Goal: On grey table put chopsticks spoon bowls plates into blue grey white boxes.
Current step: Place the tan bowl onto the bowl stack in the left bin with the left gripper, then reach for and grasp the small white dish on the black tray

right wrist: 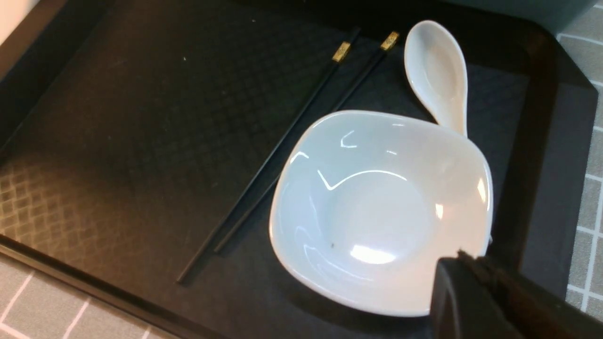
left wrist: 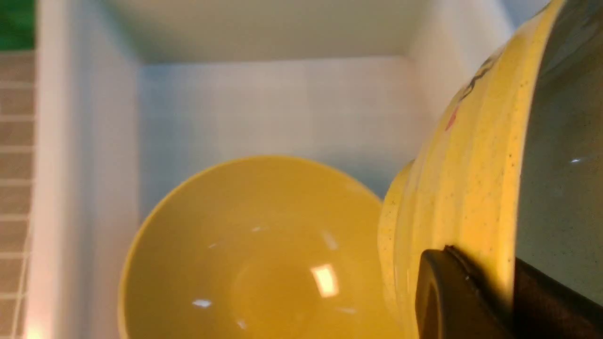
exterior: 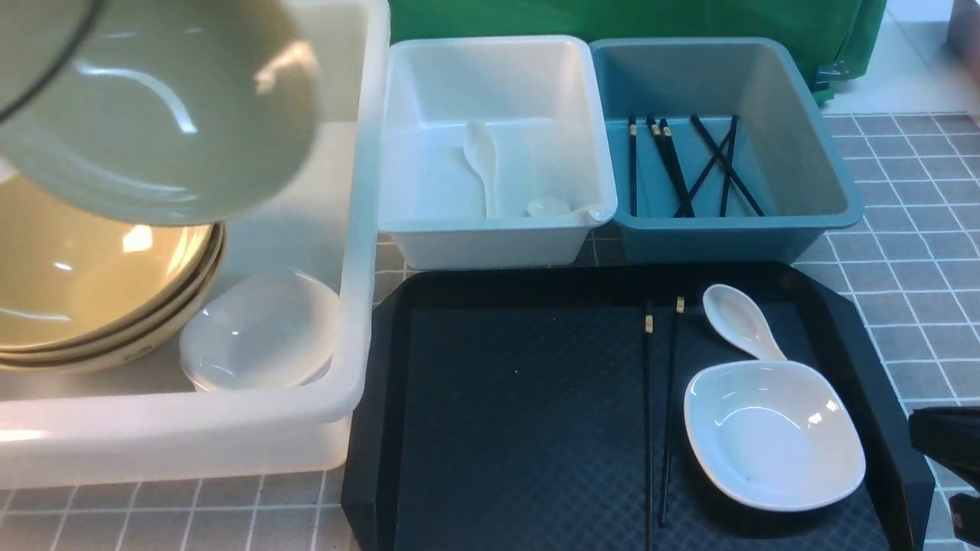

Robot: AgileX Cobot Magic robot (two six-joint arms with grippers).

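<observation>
The left gripper (left wrist: 499, 287) clenches the rim of a tilted yellow bowl (exterior: 153, 107) above the stacked bowls (exterior: 76, 283) in the large white box (exterior: 356, 229); the right gripper (right wrist: 476, 292), jaws pressed together on nothing, hangs beside the white plate (right wrist: 377, 207) on the black tray (exterior: 521, 398).

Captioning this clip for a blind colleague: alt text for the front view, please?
A khaki-yellow bowl is held at top left above a stack of bowls and a white plate inside the translucent box. Behind the black tray, the white box holds spoons and the blue-grey box holds chopsticks. Two chopsticks, a spoon and a white dish lie on the tray.
</observation>
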